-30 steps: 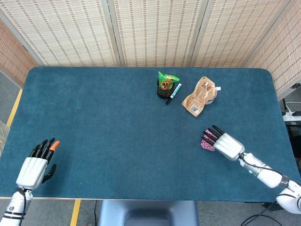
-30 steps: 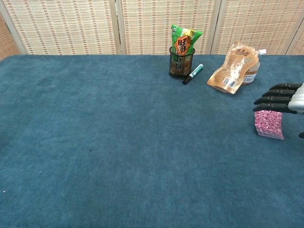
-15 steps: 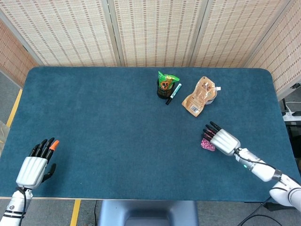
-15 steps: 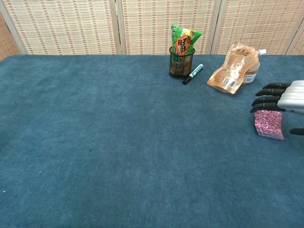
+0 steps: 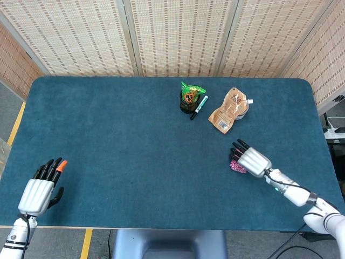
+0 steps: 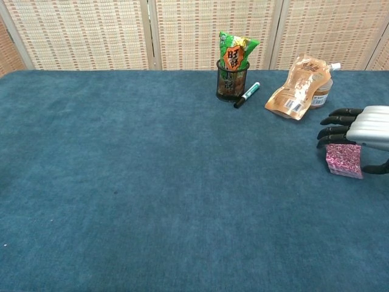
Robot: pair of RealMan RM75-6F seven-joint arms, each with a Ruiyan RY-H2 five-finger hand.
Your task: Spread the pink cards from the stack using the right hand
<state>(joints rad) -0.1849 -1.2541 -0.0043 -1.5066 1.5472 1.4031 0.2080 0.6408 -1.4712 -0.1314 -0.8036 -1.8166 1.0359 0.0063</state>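
The stack of pink patterned cards (image 6: 344,161) (image 5: 236,165) lies on the blue table at the right. My right hand (image 6: 358,129) (image 5: 249,159) hovers just above it, palm down, fingers stretched out toward the left over the stack's top. I cannot tell whether the fingers touch the cards. The thumb hangs beside the stack's right edge. My left hand (image 5: 42,186) rests at the table's near left corner, fingers apart, holding nothing; it does not show in the chest view.
A black mesh cup with a green snack packet (image 6: 233,70) stands at the back, with a green marker (image 6: 247,94) beside it. A tan pouch leaning on a small jar (image 6: 299,87) lies behind the cards. The table's right edge (image 5: 323,145) is close.
My right hand has slid left and forward, and come lower over the stack. The cards and the left hand have not moved.
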